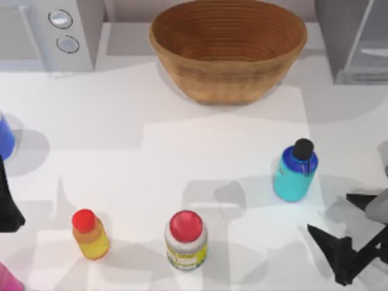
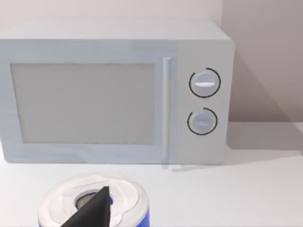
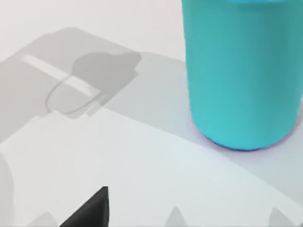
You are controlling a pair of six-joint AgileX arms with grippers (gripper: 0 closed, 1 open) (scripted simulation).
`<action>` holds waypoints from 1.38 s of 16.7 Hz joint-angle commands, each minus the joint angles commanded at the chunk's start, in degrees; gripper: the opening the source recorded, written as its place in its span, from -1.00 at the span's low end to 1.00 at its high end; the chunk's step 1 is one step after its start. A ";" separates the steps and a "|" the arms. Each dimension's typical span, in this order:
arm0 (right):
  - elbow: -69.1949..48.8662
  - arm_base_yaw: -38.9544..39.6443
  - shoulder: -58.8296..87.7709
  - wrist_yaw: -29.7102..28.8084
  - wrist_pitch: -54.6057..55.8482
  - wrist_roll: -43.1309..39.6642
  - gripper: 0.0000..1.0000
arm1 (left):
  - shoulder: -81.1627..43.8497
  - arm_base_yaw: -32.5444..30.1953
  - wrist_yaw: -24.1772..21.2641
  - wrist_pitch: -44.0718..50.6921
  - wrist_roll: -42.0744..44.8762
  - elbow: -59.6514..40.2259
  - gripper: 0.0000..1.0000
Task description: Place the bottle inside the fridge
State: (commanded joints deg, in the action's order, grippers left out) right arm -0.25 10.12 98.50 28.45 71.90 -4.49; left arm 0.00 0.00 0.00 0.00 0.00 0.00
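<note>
The cyan bottle (image 1: pixel 295 171) with a dark blue shoulder and black cap stands upright on the white table, right of centre. In the right wrist view its cyan body (image 3: pixel 241 80) looms close ahead. My right gripper (image 1: pixel 339 221) is open, low at the table's front right, just right of and nearer than the bottle, not touching it. One dark fingertip (image 3: pixel 92 208) shows at the edge of the right wrist view. The dark grey fridge (image 1: pixel 357 42) stands at the back right corner. My left gripper (image 1: pixel 9 209) is parked at the left edge.
A woven basket (image 1: pixel 227 57) sits at the back centre, with a light grey two-knob microwave (image 1: pixel 60 30) at the back left. A yellow-orange red-capped bottle (image 1: pixel 91 235) and a white red-capped jar (image 1: pixel 186 240) stand in front. A blue-and-white can (image 2: pixel 94 203) lies under the left wrist.
</note>
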 joint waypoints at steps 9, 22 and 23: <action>-5.87 -1.57 18.81 5.46 25.91 -2.66 1.00 | 0.00 0.00 0.00 0.00 0.00 0.00 1.00; -15.60 5.46 22.72 -1.45 20.97 -0.85 1.00 | 0.00 0.00 0.00 0.00 0.00 0.00 1.00; -16.80 6.31 23.21 -2.28 20.36 -0.64 1.00 | 0.00 0.00 0.00 0.00 0.00 0.00 1.00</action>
State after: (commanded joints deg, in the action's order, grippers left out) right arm -17.06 16.43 121.71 26.17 92.26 -5.13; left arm 0.00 0.00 0.00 0.00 0.00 0.00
